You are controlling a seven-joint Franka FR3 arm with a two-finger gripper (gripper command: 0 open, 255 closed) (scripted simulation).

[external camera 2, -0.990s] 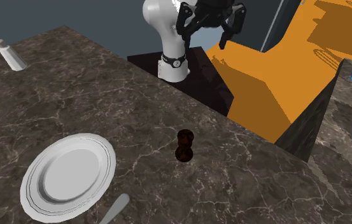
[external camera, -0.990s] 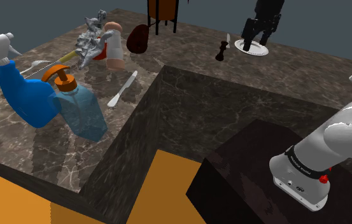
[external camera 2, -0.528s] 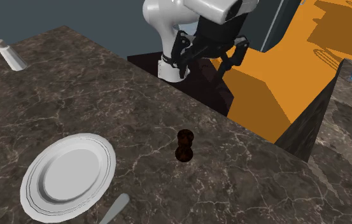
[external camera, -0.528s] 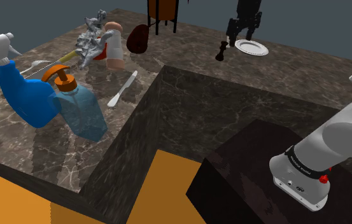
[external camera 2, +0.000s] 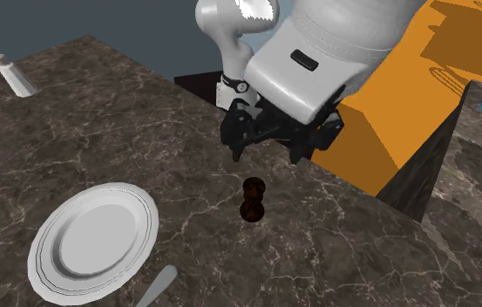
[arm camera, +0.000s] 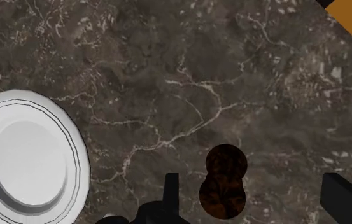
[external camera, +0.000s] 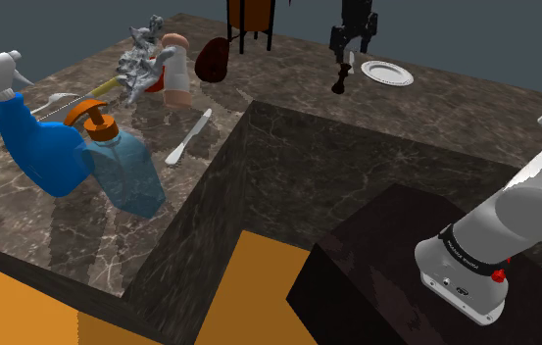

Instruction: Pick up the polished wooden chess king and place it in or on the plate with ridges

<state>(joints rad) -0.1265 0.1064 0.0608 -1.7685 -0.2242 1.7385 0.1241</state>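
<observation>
Since the earlier frames, the jaws were brought down over the chess king (external camera 2: 253,199), which stood upright on the bench (external camera 2: 99,113) near the ridged plate (external camera 2: 45,262). The jaws were held apart, the king below and between them, untouched. It was judged light, stiff and slippery, and best taken at the waist.

No text, number or sign can be read. A dark band (external camera: 465,261) round the foot of the arm (external camera: 538,201) carries faint pale marks in the shoulder view, too small to make out.
</observation>
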